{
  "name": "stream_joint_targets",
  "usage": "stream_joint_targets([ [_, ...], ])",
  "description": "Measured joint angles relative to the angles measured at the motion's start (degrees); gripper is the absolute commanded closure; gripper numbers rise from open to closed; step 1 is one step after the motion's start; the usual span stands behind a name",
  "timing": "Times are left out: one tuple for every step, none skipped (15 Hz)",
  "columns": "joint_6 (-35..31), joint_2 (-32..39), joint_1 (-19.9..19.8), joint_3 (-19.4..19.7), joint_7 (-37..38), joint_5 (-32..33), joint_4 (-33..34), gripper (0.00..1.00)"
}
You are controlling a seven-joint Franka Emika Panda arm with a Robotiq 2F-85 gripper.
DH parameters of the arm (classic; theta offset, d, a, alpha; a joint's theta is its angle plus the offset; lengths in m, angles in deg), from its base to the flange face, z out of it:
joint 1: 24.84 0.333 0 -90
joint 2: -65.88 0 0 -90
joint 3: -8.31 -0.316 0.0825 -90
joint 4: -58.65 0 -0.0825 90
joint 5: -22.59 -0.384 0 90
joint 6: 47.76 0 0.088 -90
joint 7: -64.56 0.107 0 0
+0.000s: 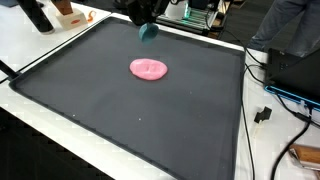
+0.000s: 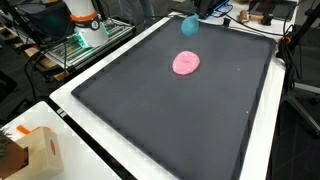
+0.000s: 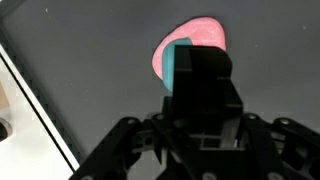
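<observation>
My gripper hangs above the far edge of the black mat and is shut on a small teal item. The teal item also shows in an exterior view. In the wrist view the teal item sits between my dark fingers. A flat, rounded pink item lies on the mat a little nearer than the gripper. It shows in both exterior views and, partly hidden behind the teal item, in the wrist view.
The mat covers most of a white table. A cardboard box stands at one table corner. Cables and a plug lie beside the mat. Equipment stands beyond the far edge.
</observation>
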Motion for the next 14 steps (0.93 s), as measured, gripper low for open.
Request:
stream_joint_targets([
  [-1.6, 0.1, -1.0, 0.4, -1.5, -1.5, 0.0, 0.75],
  [-3.4, 0.3, -2.1, 0.8, -3.3, -3.2, -0.1, 0.75],
  [-5.6, 0.4, -3.4, 1.2, -5.7, -5.3, -0.4, 0.75],
  [-7.6, 0.4, -4.6, 1.5, -8.4, -7.6, -0.6, 0.75],
  [-9.5, 0.5, -5.9, 1.9, -11.3, -10.4, -1.0, 0.75],
  [-11.2, 0.5, -7.1, 2.1, -14.5, -13.5, -1.5, 0.75],
  [-12.6, 0.5, -8.4, 2.2, -17.8, -16.9, -2.2, 0.75],
  [-13.6, 0.6, -9.6, 2.4, -21.3, -20.5, -2.7, 0.75],
  [-14.4, 0.6, -10.7, 2.4, -24.8, -24.0, -3.3, 0.75],
  [-14.6, 0.6, -11.9, 2.4, -28.5, -27.7, -3.8, 0.75],
  [-14.7, 0.6, -13.0, 2.4, -32.1, -31.4, -4.3, 0.75],
  [-14.7, 0.6, -13.9, 2.4, -35.4, -34.7, -4.9, 0.75],
  [-14.6, 0.7, -14.9, 2.4, -38.7, -37.8, -5.4, 0.75],
  [-14.6, 0.8, -15.7, 2.4, -41.8, -40.7, -6.1, 0.75],
])
